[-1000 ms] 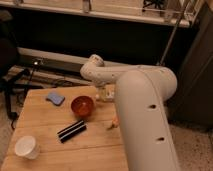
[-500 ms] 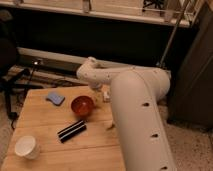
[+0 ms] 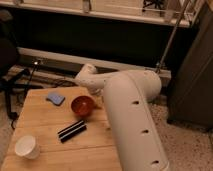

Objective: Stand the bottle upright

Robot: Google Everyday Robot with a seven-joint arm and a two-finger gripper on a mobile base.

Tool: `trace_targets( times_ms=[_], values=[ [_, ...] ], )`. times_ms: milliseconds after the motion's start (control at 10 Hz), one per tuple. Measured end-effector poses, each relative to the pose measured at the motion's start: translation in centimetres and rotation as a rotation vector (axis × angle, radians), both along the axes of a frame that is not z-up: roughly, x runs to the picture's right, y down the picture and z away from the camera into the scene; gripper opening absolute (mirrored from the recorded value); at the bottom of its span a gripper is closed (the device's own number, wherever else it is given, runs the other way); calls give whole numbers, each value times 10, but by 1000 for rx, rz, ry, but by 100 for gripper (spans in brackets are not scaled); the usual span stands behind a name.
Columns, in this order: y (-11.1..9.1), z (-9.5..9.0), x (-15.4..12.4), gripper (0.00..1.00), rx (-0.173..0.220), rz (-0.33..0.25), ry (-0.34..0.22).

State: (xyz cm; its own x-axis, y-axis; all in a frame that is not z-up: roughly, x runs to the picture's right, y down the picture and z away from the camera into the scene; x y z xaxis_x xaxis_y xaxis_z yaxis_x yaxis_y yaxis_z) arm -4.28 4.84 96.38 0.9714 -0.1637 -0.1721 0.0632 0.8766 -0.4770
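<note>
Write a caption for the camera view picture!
White robot arm bends over a wooden table beside a round red-brown bowl, claw hidden behind it.

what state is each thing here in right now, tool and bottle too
bowl: upright, open side up, on the table
white cup: upright, mouth up, near the table's front corner
blue cloth: lying flat, left of the bowl
black object: lying flat, in front of the bowl
arm: bent over the table's edge beside the bowl
tool: hidden behind the arm, not in view
bottle: not in view, state unknown

Reddish bowl (image 3: 82,105), white cup (image 3: 27,146), perhaps blue cloth (image 3: 55,98)
</note>
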Motion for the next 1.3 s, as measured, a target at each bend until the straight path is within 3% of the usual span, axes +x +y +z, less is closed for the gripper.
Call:
trace_targets(
  times_ms=[200, 500, 900, 1000, 1300],
  values=[
    [1, 7, -2, 73, 1, 7, 2],
    [-6, 11, 0, 41, 13, 24, 12],
    [-12, 14, 7, 8, 17, 34, 28],
    [-13, 13, 8, 2, 17, 37, 30],
    [-23, 8, 10, 0, 12, 77, 26]
  ],
)
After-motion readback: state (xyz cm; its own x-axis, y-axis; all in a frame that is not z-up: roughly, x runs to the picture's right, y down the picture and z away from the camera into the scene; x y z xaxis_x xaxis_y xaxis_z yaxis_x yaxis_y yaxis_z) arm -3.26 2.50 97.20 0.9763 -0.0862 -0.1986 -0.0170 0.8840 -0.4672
